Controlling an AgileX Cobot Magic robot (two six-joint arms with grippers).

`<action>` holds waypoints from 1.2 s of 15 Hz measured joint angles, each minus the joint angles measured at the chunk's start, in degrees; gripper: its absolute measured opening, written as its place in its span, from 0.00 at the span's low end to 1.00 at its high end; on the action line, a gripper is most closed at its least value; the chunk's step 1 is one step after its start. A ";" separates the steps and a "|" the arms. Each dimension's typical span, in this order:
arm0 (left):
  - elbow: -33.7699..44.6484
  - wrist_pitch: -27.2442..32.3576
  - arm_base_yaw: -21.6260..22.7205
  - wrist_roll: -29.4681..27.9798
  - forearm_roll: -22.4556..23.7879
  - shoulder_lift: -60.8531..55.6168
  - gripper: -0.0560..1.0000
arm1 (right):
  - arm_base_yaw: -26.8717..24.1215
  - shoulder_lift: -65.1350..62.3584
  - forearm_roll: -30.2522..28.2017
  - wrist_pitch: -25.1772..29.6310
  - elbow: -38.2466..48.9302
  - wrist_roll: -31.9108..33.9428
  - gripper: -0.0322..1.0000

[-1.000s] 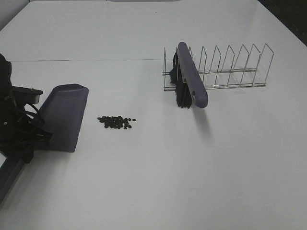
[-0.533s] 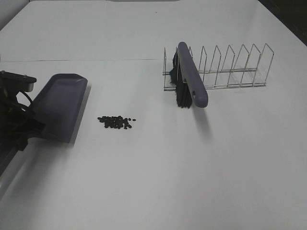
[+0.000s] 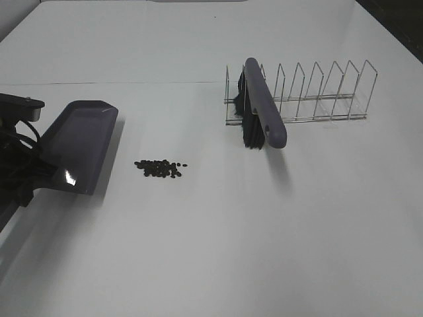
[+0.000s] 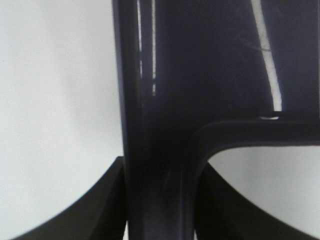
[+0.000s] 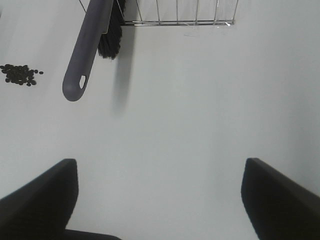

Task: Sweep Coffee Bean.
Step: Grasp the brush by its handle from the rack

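Note:
The coffee beans (image 3: 160, 168) lie in a small dark cluster on the white table, also seen in the right wrist view (image 5: 20, 75). My left gripper (image 3: 25, 177) is shut on the handle of the grey-purple dustpan (image 3: 76, 145), which is tilted, its blade left of the beans and apart from them. In the left wrist view the handle (image 4: 157, 125) sits between my gripper's (image 4: 160, 205) dark fingers (image 4: 95, 205). The brush (image 3: 263, 109) with black bristles leans in the wire rack (image 3: 317, 92). My right gripper (image 5: 160, 170) is open and empty, short of the brush's handle (image 5: 86, 55).
The wire rack (image 5: 175, 21) stands at the back right with several empty slots. The brush handle sticks out over the table in front of the rack. The table's left edge is close to my left arm.
My left gripper has drawn back to the left and raised the dustpan, tilting its blade more. The beans, brush and rack have not moved.

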 joint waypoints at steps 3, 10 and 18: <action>0.00 0.06 0.00 0.00 -0.23 0.00 0.37 | 0.00 9.40 1.72 1.55 -8.08 -1.26 0.76; 0.00 0.06 0.00 0.00 -0.34 0.00 0.37 | 11.46 33.46 -3.32 1.66 -27.56 4.07 0.76; 0.00 1.20 0.00 0.00 -0.40 0.00 0.37 | 11.69 56.84 3.15 1.60 -44.86 10.54 0.71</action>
